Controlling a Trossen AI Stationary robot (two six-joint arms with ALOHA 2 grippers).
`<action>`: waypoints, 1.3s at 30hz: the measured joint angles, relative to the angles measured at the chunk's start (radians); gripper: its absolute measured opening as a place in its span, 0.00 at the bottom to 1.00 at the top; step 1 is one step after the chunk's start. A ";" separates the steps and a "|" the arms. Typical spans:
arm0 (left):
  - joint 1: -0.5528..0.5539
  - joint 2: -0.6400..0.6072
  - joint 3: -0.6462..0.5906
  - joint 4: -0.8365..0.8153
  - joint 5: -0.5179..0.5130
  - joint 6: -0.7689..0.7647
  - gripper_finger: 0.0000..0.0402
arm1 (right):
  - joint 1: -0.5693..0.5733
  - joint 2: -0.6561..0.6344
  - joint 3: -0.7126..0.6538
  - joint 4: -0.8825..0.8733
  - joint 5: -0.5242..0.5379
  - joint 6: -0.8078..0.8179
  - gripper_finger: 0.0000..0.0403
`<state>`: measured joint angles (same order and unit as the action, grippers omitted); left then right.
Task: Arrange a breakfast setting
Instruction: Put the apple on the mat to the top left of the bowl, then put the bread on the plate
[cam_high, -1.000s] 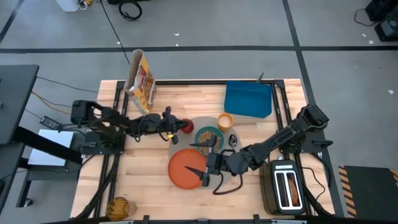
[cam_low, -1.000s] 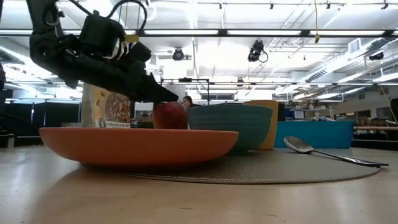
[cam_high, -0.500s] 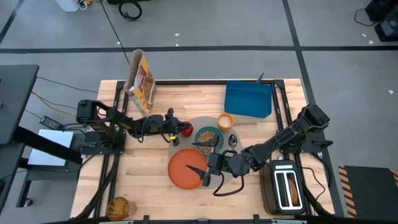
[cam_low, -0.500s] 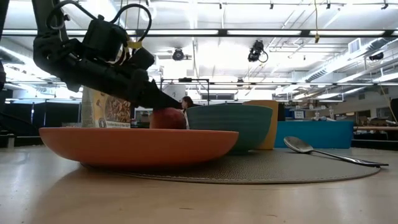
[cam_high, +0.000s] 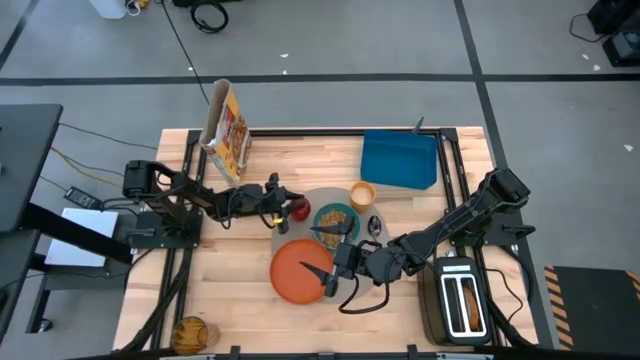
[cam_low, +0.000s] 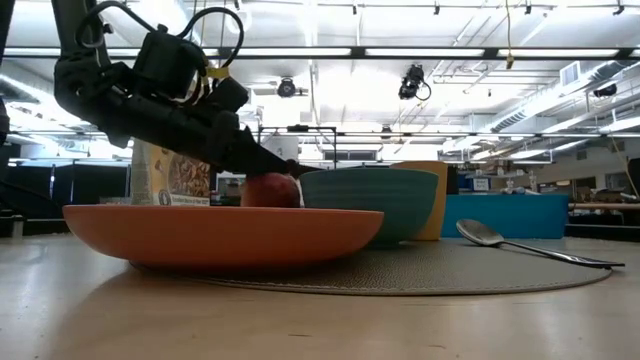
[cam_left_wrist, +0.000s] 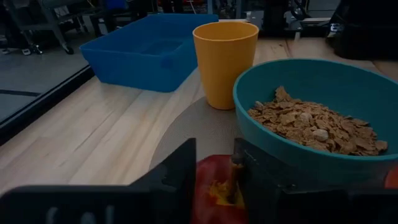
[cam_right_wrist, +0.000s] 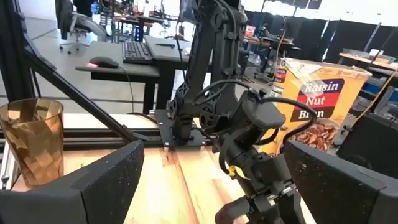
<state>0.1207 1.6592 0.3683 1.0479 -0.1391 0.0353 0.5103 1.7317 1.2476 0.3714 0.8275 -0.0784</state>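
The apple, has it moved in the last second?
Yes. The apple, just released by the left end effector, has dropped lower behind the orange plate rim in the low view.

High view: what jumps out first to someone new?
The left end effector opening at the red apple at the grey mat's left edge, beside the teal bowl of cereal. Next, the orange plate at the mat's front, with the right end effector open above its right side. The cereal box stands at the table's back left.
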 joint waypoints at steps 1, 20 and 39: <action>0.004 0.000 0.000 0.000 0.000 -0.002 0.30 | 0.000 0.000 0.000 -0.005 -0.001 0.000 0.98; 0.033 -0.075 -0.002 -0.061 0.006 -0.024 0.39 | 0.005 0.000 0.000 -0.074 -0.009 0.039 0.98; -0.126 -0.398 -0.002 -0.261 0.006 0.027 0.39 | -0.015 -0.113 0.484 -1.354 -0.298 0.815 0.96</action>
<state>-0.0058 1.2614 0.3668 0.7869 -0.1333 0.0621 0.4958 1.6185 1.7315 -0.9828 0.5296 0.7368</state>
